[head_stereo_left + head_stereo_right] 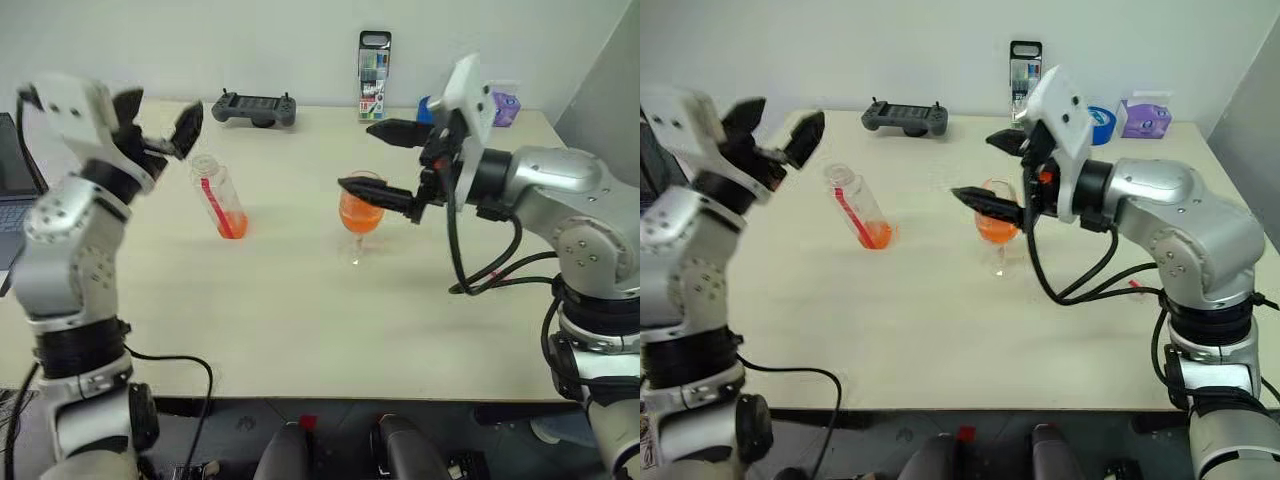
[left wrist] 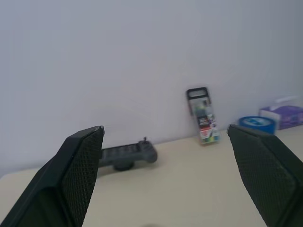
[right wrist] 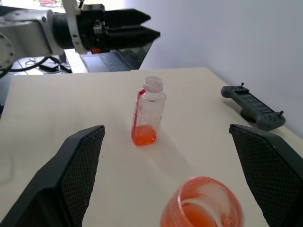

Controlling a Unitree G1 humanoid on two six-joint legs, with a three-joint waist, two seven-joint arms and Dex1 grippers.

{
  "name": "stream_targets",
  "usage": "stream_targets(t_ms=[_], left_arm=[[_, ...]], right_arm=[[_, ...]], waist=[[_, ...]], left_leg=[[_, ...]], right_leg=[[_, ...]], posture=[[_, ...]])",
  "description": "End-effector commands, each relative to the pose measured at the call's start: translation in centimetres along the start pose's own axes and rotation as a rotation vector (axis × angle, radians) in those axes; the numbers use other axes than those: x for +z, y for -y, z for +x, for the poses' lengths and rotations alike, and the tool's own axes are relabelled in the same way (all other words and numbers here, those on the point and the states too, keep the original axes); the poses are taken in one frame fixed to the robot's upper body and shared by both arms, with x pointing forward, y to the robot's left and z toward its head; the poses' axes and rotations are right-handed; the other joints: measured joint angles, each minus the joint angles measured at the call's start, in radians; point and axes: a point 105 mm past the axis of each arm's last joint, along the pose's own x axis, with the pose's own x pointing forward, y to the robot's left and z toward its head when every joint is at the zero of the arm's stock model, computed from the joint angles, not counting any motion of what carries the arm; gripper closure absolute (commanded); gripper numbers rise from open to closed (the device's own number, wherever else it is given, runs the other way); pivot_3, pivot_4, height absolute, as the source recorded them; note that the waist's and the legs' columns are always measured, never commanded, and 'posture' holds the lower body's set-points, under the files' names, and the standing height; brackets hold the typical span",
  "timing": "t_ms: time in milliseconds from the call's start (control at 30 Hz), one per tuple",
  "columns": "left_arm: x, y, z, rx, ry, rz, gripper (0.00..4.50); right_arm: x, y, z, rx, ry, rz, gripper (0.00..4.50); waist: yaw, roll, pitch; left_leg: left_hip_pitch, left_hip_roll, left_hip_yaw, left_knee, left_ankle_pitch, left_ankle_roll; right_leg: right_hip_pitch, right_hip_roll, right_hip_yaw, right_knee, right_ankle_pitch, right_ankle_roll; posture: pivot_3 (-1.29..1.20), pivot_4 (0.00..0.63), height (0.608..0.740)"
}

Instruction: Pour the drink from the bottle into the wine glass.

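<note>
Two grippers, both with fingers spread wide and nothing between them: your left gripper (image 1: 160, 130) is raised above the table's left side, clear of the bottle, and your right gripper (image 1: 385, 160) hangs level at the glass, its lower finger crossing in front of the bowl's rim without a grip that can be confirmed. The small clear plastic bottle with the red vertical label strip (image 1: 218, 196) stands upright, uncapped, on the pale wooden table (image 1: 300, 320), left of centre and toward the far edge; just a shallow layer of the bright orange translucent drink (image 1: 231, 226) sits in its base. The clear stemmed wine glass (image 1: 361, 218) stands near the middle of the table, well apart from the bottle, with orange liquid filling its bowl to about half. Judgement: the pour looks essentially done, since most of the drink is in the glass and the bottle is set down and released. What is left, at most, is the small remainder in the bottle; decide whether you count it. Watch the right gripper's lower finger beside the thin-stemmed glass, since a nudge there could tip it.
</note>
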Motion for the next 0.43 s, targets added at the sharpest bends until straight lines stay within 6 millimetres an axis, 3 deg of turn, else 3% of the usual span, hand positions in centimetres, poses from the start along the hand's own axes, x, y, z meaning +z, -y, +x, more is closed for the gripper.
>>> stream_targets(t_ms=[33, 133, 267, 433], left_arm=[[-0.7, 3.7, -0.7, -0.281, -0.096, -0.009, 0.04], [-2.0, 4.5, -1.4, -0.378, -0.168, -0.016, 0.04], [-2.7, 6.2, -2.6, -0.535, -0.255, -0.087, 0.04], [-2.8, 6.3, -2.7, -0.563, -0.255, -0.117, 0.04]], right_arm=[[0.0, 1.9, -2.4, -0.109, 0.027, -0.01, 0.0], [-1.8, 2.4, -4.6, -0.181, 0.0, 0.044, 0.0], [-4.7, 0.8, -7.5, -0.196, -0.091, 0.071, 0.0], [-4.8, 0.8, -8.3, -0.221, -0.094, 0.074, 0.0]], waist=[[0.0, 0.0, 0.0], [0.001, 0.0, 0.0], [0.001, 0.0, 0.0], [-0.007, 0.001, 0.001]], left_leg=[[0.0, 0.0, 0.0, 0.0, 0.0, 0.0], [0.0, 0.0, 0.0, -0.001, 0.0, 0.0], [-0.001, 0.001, 0.0, -0.001, 0.0, 0.0], [0.003, 0.003, 0.003, -0.002, 0.0, 0.0]], right_leg=[[0.0, 0.0, 0.0, -0.001, 0.0, 0.0], [0.0, 0.0, 0.0, -0.001, 0.0, 0.0], [0.0, 0.001, 0.0, -0.001, 0.0, 0.0], [0.0, 0.006, 0.003, 0.0, 0.0, 0.0]], posture=[[0.0, 0.15, 0.74], [0.0, 0.15, 0.74], [0.0, 0.15, 0.74], [0.0, 0.15, 0.74]])
